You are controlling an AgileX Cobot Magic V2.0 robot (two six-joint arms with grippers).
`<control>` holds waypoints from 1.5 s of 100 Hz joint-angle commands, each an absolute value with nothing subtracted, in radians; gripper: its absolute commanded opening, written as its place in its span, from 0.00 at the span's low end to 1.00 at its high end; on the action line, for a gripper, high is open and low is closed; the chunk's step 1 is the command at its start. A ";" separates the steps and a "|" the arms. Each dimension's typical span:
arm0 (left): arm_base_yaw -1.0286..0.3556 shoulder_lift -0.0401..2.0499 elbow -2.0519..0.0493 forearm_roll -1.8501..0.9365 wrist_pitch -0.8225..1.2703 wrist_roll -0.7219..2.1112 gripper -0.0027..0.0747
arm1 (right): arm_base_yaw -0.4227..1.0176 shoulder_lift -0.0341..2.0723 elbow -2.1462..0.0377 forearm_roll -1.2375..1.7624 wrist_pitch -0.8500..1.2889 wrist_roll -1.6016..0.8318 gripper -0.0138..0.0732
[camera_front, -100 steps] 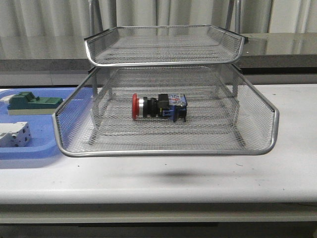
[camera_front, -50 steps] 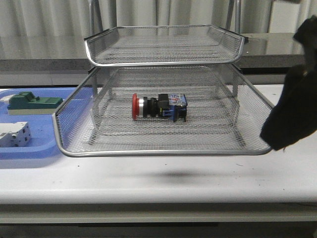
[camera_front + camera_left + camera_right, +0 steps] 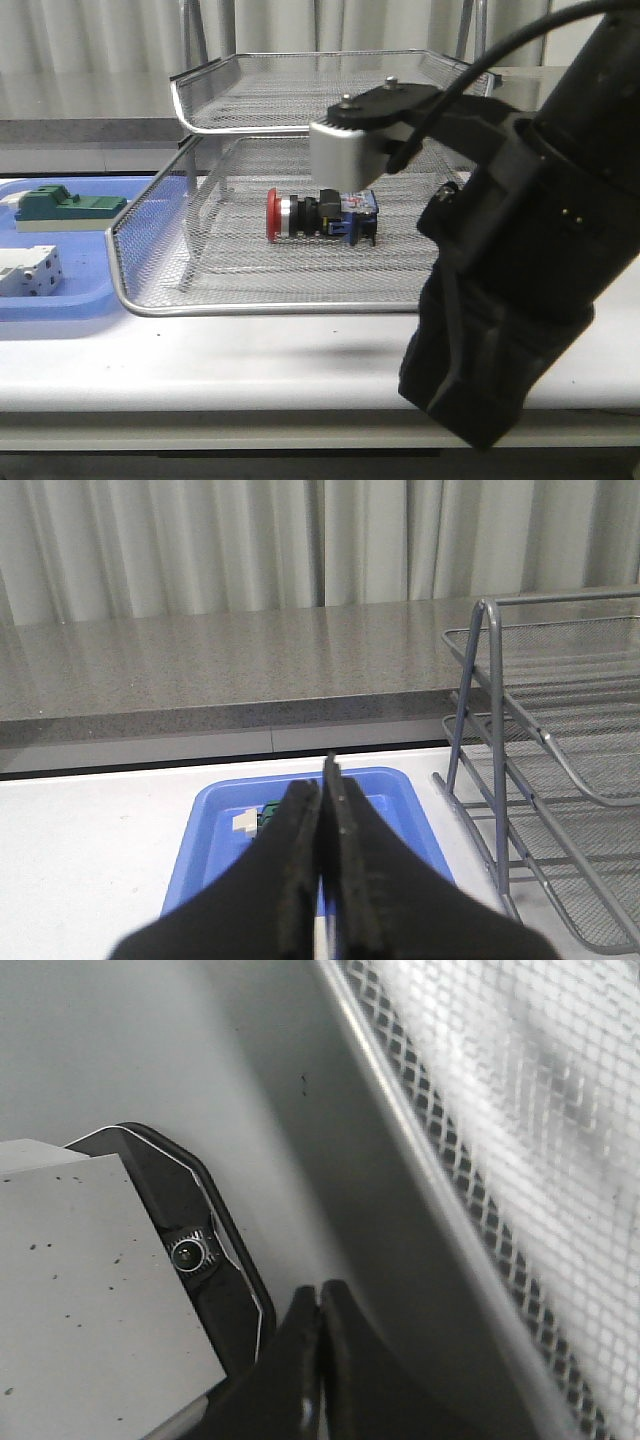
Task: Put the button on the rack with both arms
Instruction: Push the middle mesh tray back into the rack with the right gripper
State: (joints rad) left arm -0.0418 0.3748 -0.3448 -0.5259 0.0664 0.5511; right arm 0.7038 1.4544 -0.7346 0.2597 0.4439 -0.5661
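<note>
The button [image 3: 318,215], with its red head pointing left, lies on its side in the middle of the lower tier of the wire-mesh rack [image 3: 300,307]. My right arm [image 3: 520,260], with a grey block [image 3: 345,150] at its wrist, fills the right foreground and hides the rack's right side; its fingers show at the arm's lower end. In the right wrist view the right gripper [image 3: 320,1295] is shut on nothing, just outside the rack's rim [image 3: 430,1175]. My left gripper [image 3: 325,780] is shut and empty, held level in front of the blue tray [image 3: 215,820], left of the rack's frame [image 3: 478,740].
The blue tray [image 3: 60,305] lies left of the rack with a green block [image 3: 70,205] and a white terminal block [image 3: 30,270] in it. A black-edged grey plate with a small lens [image 3: 190,1253] sits close to the right fingers. A grey ledge and curtains stand behind.
My right arm has swung in from the right edge and now covers the right half of the front view. The button and rack have not moved.
</note>
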 commanded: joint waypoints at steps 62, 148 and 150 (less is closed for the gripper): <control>-0.040 0.378 -0.370 -0.539 -0.008 0.540 0.01 | 0.565 1.628 -1.001 0.158 0.371 -0.577 0.08; -0.040 0.378 -0.370 -0.539 -0.008 0.540 0.01 | 0.492 1.605 -1.118 0.214 0.639 -0.523 0.08; -0.040 0.378 -0.370 -0.539 -0.008 0.540 0.01 | 0.492 1.596 -1.118 0.209 0.646 -0.512 0.09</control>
State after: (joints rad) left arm -0.0418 0.3748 -0.3448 -0.5259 0.0664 0.5511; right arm 0.4986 1.6766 -1.0893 0.1959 0.6239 -0.5510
